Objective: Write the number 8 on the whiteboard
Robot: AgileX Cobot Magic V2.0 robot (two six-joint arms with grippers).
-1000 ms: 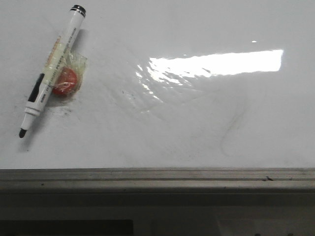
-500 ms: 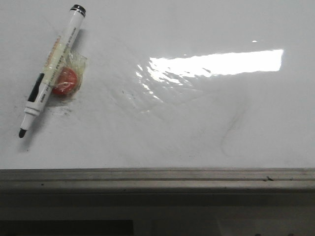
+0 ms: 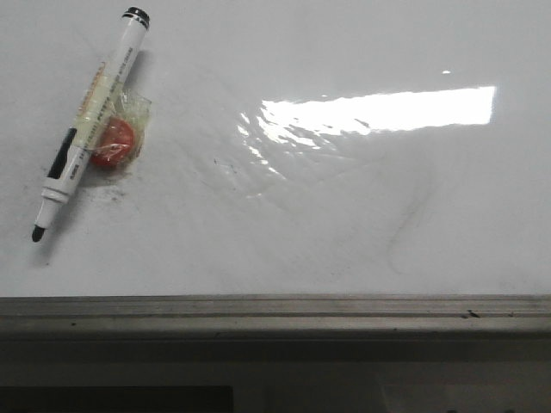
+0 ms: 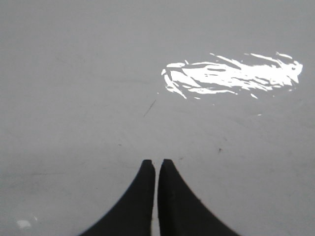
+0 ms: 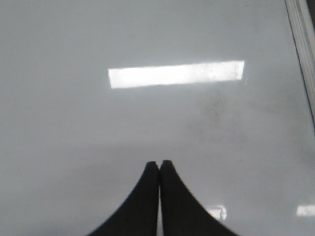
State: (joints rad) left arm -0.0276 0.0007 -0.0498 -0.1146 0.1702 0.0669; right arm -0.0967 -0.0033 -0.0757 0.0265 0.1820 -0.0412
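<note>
The glossy whiteboard [image 3: 344, 215] fills the front view, with faint grey smears and a bright glare patch [image 3: 379, 110]. No number 8 shows on it. An uncapped white marker [image 3: 90, 120] with a black tip lies at the board's far left, resting against a small red round piece [image 3: 114, 143] under clear tape. Neither gripper appears in the front view. In the left wrist view my left gripper [image 4: 156, 163] is shut and empty over bare board. My right gripper [image 5: 159, 164] is likewise shut on nothing above bare board in its own wrist view.
A grey metal edge rail [image 3: 275, 311] runs along the board's near side. The right wrist view shows another stretch of rail [image 5: 304, 44] at the board's edge. A faint curved grey smudge [image 3: 405, 225] marks the board right of centre.
</note>
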